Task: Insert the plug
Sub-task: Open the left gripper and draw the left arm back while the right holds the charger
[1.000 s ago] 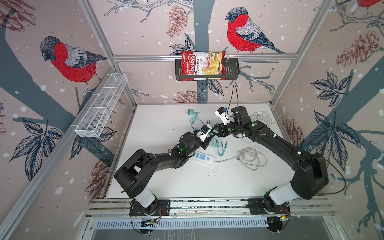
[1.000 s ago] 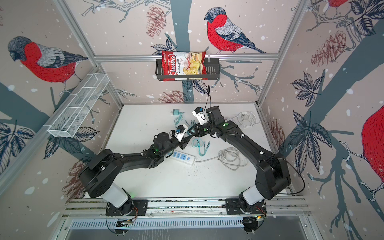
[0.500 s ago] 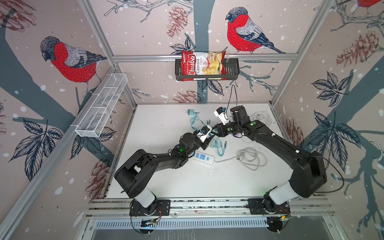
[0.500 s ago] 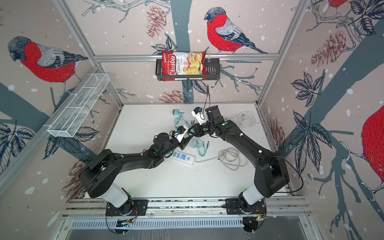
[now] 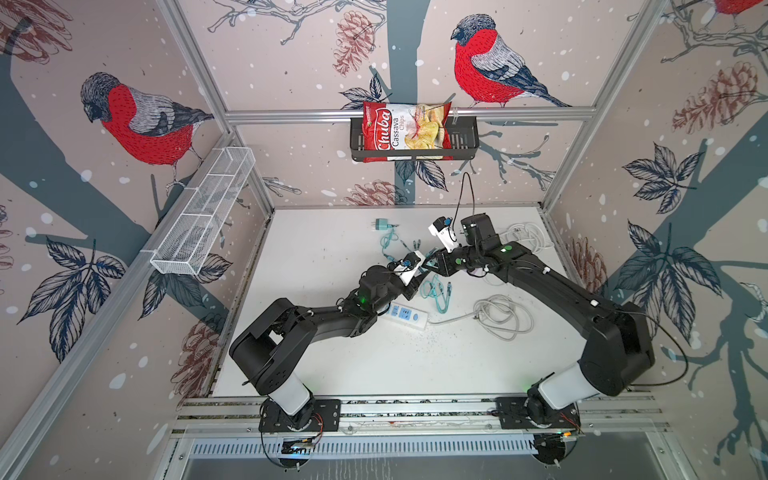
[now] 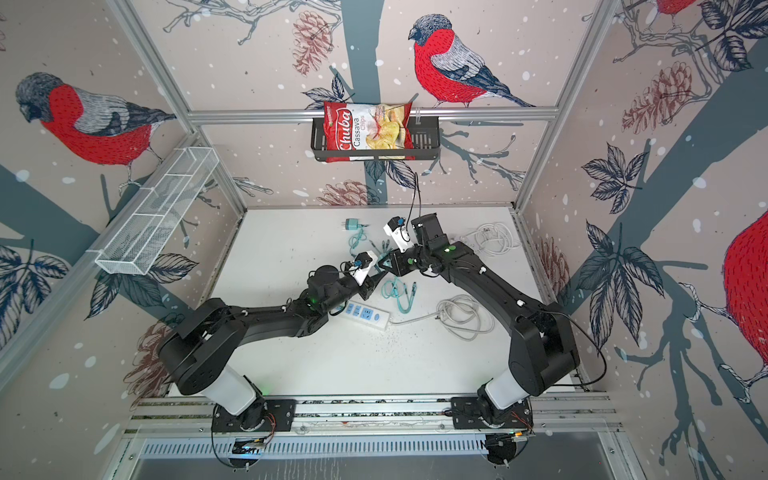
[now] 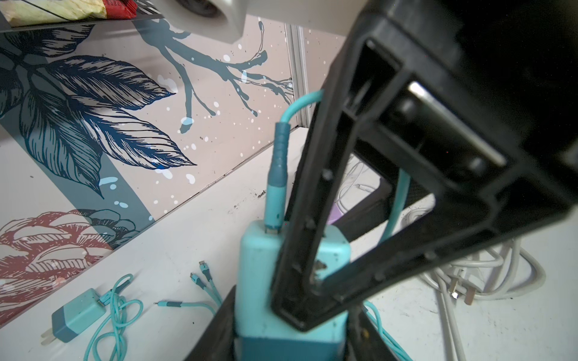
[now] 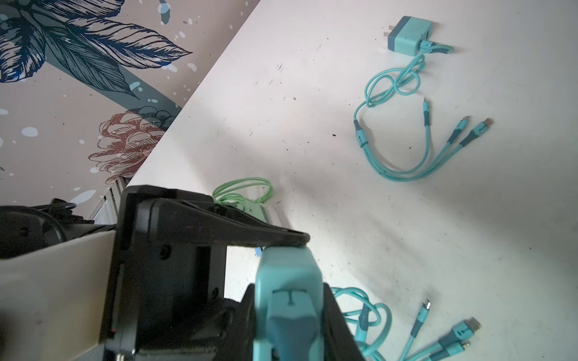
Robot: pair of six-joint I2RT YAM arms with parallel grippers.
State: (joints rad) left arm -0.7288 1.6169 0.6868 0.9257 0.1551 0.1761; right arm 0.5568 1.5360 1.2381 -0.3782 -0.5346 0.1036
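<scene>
Charger plug [image 7: 256, 265]: boxy, teal, smooth plastic, aloft | left gripper [image 7: 287, 340] clamps its base; right gripper [image 8: 289, 297] closed on its sides | wrist views: ribbed cable [image 7: 278, 162] seated in it | top views: white oblong power strip [image 5: 409, 316] lying nearby

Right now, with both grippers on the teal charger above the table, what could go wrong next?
1. The left gripper and right gripper both clamp the teal charger; if the arms pull differently, it may twist or slip.
2. Its teal cable loops down beside the power strip and may snag during the approach.
</scene>
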